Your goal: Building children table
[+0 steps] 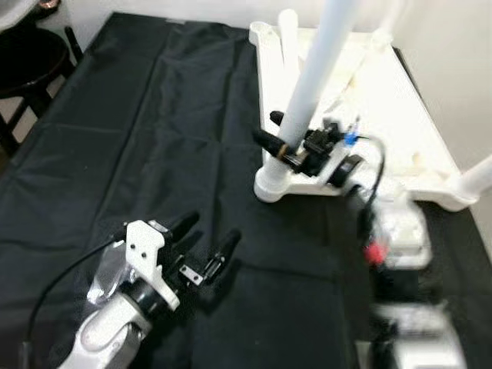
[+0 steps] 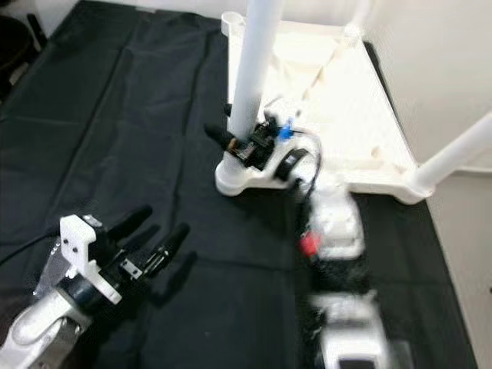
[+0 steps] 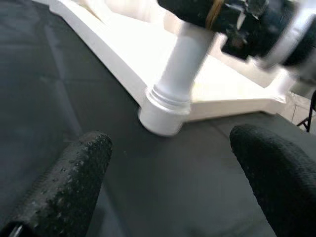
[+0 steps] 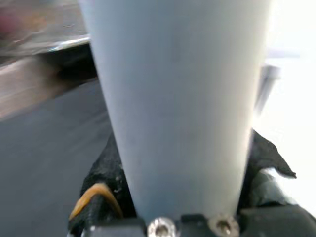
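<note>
The white children's table (image 1: 384, 100) lies upside down on a black cloth (image 1: 138, 138). A white leg (image 1: 315, 69) stands in its near-left corner socket (image 1: 270, 184). My right gripper (image 1: 286, 146) is shut on this leg just above the socket; in the right wrist view the leg (image 4: 177, 98) sits between the black fingers (image 4: 101, 173). My left gripper (image 1: 211, 228) hovers open over the cloth, nearer to me and to the left of that corner. The left wrist view looks between its fingers (image 3: 74, 182) at the socket (image 3: 165, 106). Another leg (image 2: 453, 154) stands at the near-right corner.
A further white leg (image 1: 288, 31) rises at the table's far-right corner. A dark stool (image 1: 27, 58) stands beyond the cloth at the far left. A pale wall (image 2: 446, 69) runs close along the right side. Open black cloth stretches left of the table.
</note>
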You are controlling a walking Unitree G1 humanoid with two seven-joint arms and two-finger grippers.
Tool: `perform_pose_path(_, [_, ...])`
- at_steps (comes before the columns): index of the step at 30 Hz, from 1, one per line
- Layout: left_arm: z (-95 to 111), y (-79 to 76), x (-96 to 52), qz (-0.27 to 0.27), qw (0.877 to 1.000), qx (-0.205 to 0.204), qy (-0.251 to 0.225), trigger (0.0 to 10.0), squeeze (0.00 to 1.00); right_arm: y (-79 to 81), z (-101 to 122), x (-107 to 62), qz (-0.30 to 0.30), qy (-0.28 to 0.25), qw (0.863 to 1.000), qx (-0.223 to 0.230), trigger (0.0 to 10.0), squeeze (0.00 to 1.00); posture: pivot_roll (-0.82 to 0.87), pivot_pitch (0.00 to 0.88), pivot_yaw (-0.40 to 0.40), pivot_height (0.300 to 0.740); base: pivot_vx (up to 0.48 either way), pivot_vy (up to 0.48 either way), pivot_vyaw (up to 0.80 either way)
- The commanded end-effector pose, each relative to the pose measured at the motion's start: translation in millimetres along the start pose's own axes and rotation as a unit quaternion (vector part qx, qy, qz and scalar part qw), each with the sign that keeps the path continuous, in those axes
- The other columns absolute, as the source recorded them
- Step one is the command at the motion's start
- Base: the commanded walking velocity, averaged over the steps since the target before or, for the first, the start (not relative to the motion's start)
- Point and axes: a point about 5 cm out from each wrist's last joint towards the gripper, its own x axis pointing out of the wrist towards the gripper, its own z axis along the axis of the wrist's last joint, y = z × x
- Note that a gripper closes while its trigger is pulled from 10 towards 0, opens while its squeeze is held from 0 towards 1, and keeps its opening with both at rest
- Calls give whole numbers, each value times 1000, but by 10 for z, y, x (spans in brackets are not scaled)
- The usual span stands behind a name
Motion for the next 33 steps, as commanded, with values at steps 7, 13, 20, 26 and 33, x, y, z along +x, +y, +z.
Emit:
perform_pose_path(7, [-78, 42, -15, 2, 1000, -6, 11, 10000, 0, 292, -412, -284, -64, 128, 989, 36, 0, 0, 12, 238, -101, 740, 0, 0, 0])
perform_pose_path(13, [-81, 61, -6, 0, 1000, -7, 11, 10000, 0, 351, -325, -245, -22, 138, 990, 31, 10000, 0, 6, 244, -91, 740, 0, 0, 0])
perform_pose_path(20, [-74, 56, -17, -1, 1000, -9, 11, 10000, 0, 314, -46, -207, 25, 80, 995, 50, 10000, 1000, 3, 252, -85, 740, 0, 0, 0])
perform_pose_path(26, [-66, 43, -28, -4, 1000, -11, 12, 10000, 0, 224, 241, -244, 216, -3, 975, 60, 10000, 1000, 16, 263, -79, 740, 0, 0, 0])
perform_pose_path(33, [-64, 25, -39, -5, 1000, -11, 14, 10000, 0, -176, 184, -355, 344, 66, 937, -18, 10000, 1000, 37, 268, -85, 740, 0, 0, 0])
